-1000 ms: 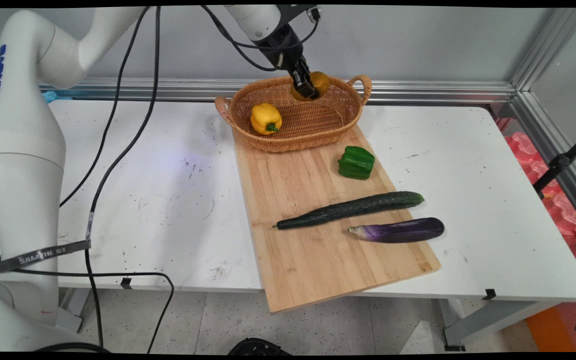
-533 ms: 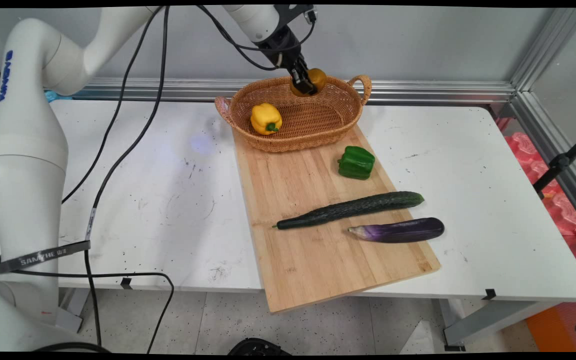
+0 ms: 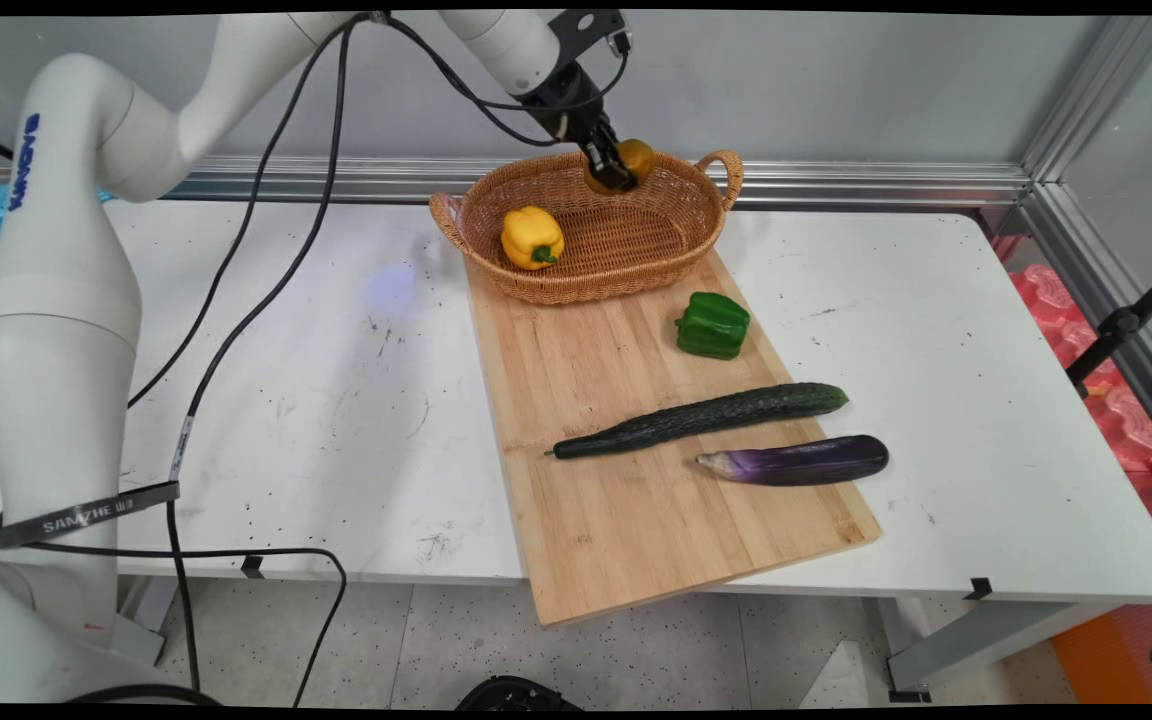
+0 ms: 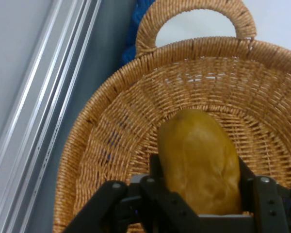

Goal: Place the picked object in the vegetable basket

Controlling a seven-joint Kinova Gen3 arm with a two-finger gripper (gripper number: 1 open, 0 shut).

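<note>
The gripper (image 3: 619,174) is closed on an orange-brown bell pepper (image 4: 200,162) — its two black fingers (image 4: 157,182) press against the pepper's sides, and the pepper fills the gap between them. The hand hangs over the far rim of a wicker basket (image 3: 676,245), holding the pepper above the basket's inside, near the far wall. In the hand view the woven wall and one looped handle (image 4: 196,14) lie just beyond the pepper.

Below the hand and to one side, a yellow bell pepper (image 3: 531,238) rests on the basket floor, well apart from the held one. The basket stands on the far end of a wooden cutting board (image 3: 626,500). Nearer along the board lie a green bell pepper (image 3: 712,325), a cucumber (image 3: 701,418) and an eggplant (image 3: 796,460) — all well apart from the hand.
</note>
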